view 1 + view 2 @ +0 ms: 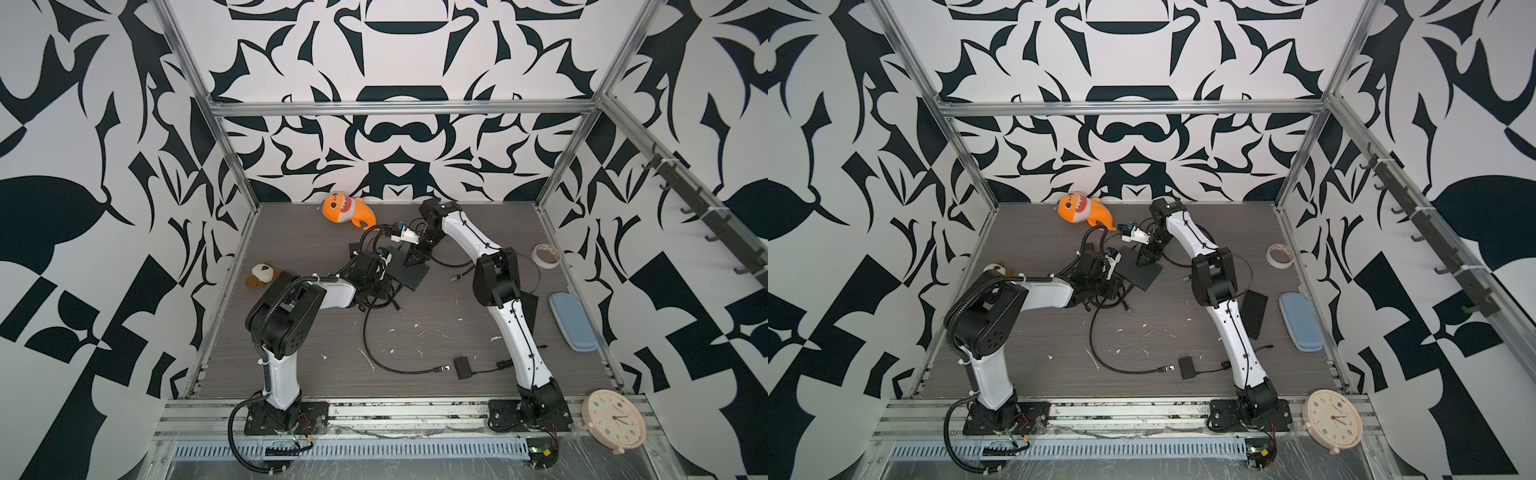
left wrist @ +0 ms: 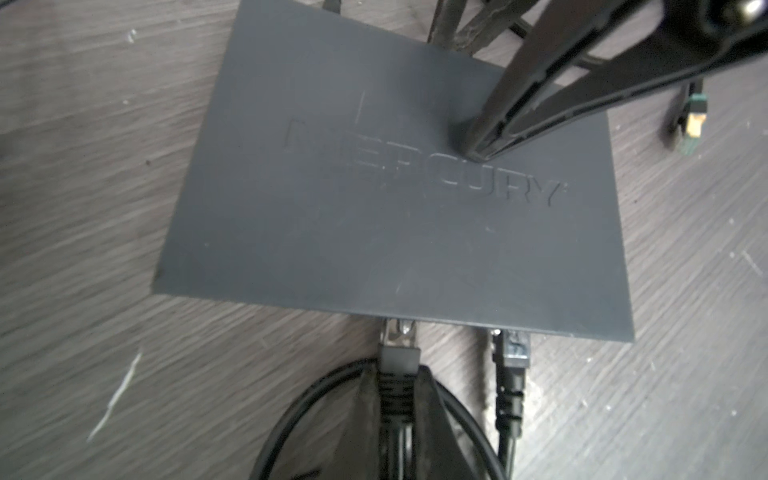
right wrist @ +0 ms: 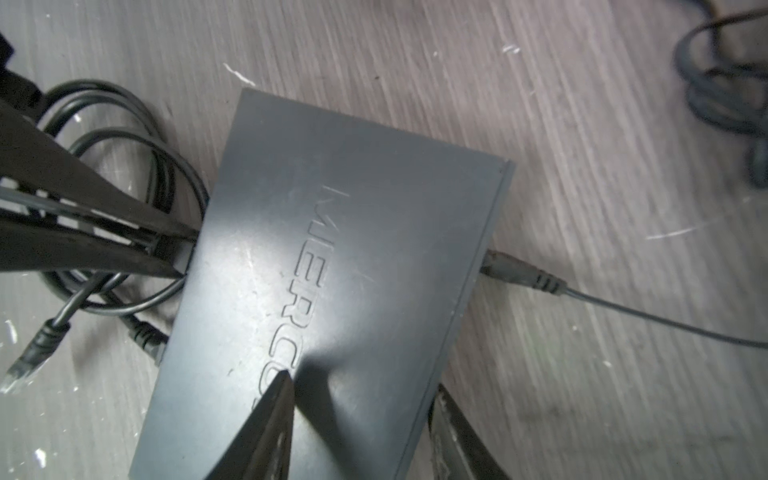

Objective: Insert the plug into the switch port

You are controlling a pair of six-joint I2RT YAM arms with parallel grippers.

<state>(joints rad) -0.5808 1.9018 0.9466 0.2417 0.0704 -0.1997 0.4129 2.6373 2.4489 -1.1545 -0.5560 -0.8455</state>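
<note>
Switch (image 1: 405, 274) sits mid-frame in both top views. L gripper (image 2: 397, 374) clamped on plug (image 2: 398, 343), plug nose at switch edge facing L arm. R gripper (image 3: 363, 384) jaws apart, one tip pressing switch top, other off its far edge. Judgement: push straight, level w/ port, R bracing vs slide. Port mouth hidden under lid, can't tell if latched; 2nd plug (image 2: 510, 345) beside looks in
</note>
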